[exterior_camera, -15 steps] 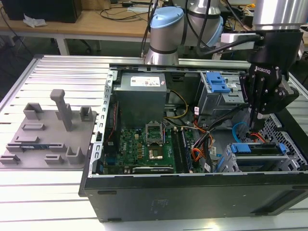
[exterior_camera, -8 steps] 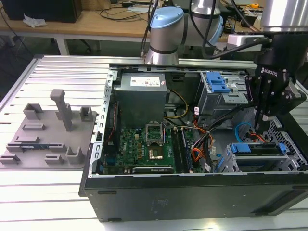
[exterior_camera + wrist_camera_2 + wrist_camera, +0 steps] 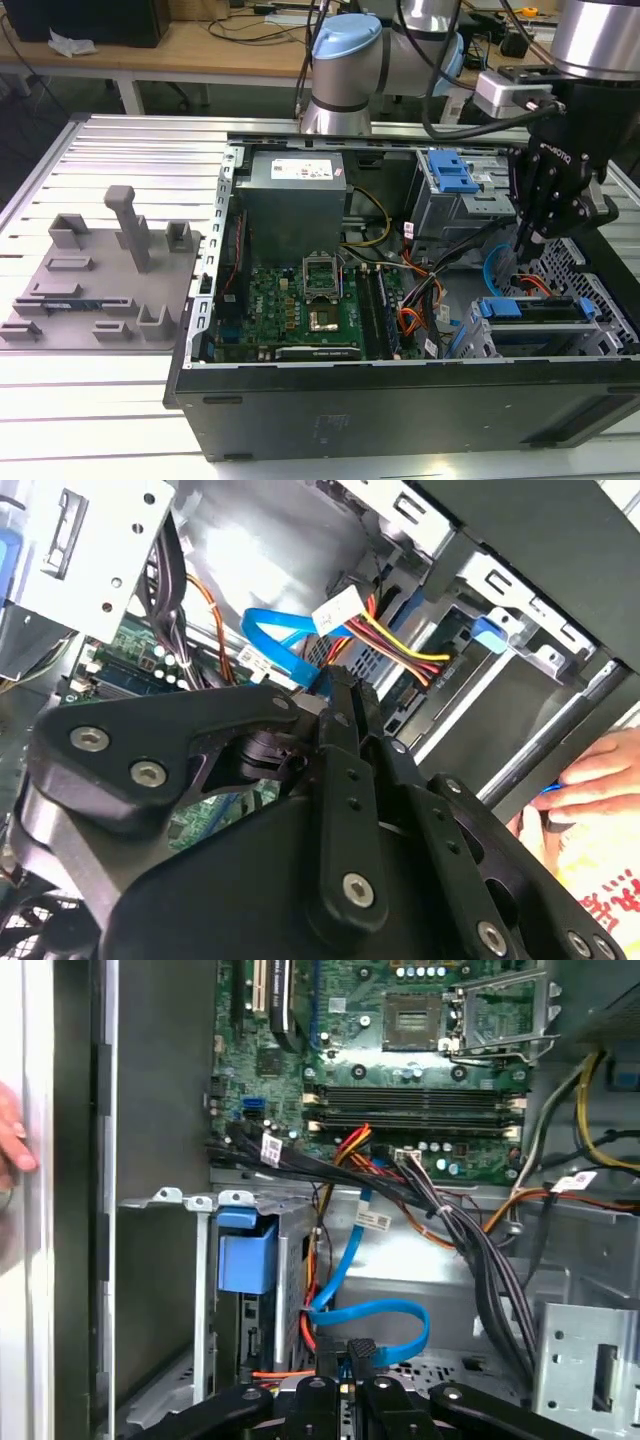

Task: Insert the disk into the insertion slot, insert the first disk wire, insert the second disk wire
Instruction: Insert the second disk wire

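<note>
The disk (image 3: 530,308) sits in the insertion slot (image 3: 478,338); fingers (image 3: 342,780) pinch blue wire (image 3: 385,1310).

ribbed metal worktable (image 3: 120,150); wooden bench (image 3: 200,45) with cables behind it.

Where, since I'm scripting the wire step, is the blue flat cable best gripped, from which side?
Probably at the black plug on its end, not the ribbon: the blue flat cable curls in a limp loop, the plug is rigid. Come through the case's open side, where the gripper is shut on it.
</note>
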`<state>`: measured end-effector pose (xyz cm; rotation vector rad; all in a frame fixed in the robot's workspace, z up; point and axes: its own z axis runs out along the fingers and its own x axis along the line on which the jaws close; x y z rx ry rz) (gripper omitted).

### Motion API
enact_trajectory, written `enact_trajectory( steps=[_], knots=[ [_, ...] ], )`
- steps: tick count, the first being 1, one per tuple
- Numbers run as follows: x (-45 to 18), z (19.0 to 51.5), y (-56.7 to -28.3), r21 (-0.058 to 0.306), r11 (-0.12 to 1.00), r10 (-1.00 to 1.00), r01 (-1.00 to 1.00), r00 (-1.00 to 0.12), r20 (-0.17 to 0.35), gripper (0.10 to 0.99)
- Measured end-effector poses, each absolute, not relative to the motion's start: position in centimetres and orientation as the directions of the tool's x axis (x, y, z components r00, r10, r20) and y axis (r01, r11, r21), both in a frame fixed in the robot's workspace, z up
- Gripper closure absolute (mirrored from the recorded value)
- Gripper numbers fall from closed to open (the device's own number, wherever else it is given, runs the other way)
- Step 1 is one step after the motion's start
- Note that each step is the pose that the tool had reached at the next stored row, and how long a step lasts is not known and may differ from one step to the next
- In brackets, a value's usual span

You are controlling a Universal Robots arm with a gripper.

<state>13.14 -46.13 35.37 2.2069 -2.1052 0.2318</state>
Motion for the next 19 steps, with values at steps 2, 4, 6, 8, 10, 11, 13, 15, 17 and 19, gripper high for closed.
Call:
enact_trajectory(
  steps=[2,4,6,8,10,11,13,15,17,19],
  knots=[
    [13.3,35.4,-46.1,-0.036,-0.048,-0.985,-0.998,0.041,0.166,0.925],
    [13.3,35.4,-46.1,-0.016,-0.041,-0.986,-0.999,0.038,0.165,0.925],
    [13.4,35.5,-46.2,0.005,-0.035,-0.986,-0.999,0.035,0.164,0.925],
    [13.5,35.5,-46.2,0.033,-0.025,-0.986,-0.999,0.03,0.163,0.925],
    [14.0,35.5,-46.2,0.037,-0.013,-0.986,-0.999,0.019,0.163,0.925],
    [14.1,35.5,-46.3,0.039,-0.009,-0.987,-0.999,0.016,0.163,0.925],
    [14.2,35.5,-46.4,0.046,0.0,-0.987,-0.999,0.008,0.163,0.925],
    [14.3,35.5,-46.6,0.05,0.006,-0.987,-0.999,0.002,0.163,0.925],
    [14.3,35.5,-46.8,0.05,0.009,-0.987,-0.999,-0.001,0.163,0.925],
    [14.6,35.4,-47.3,0.05,0.011,-0.987,-0.999,-0.003,0.162,0.925]
  ],
)
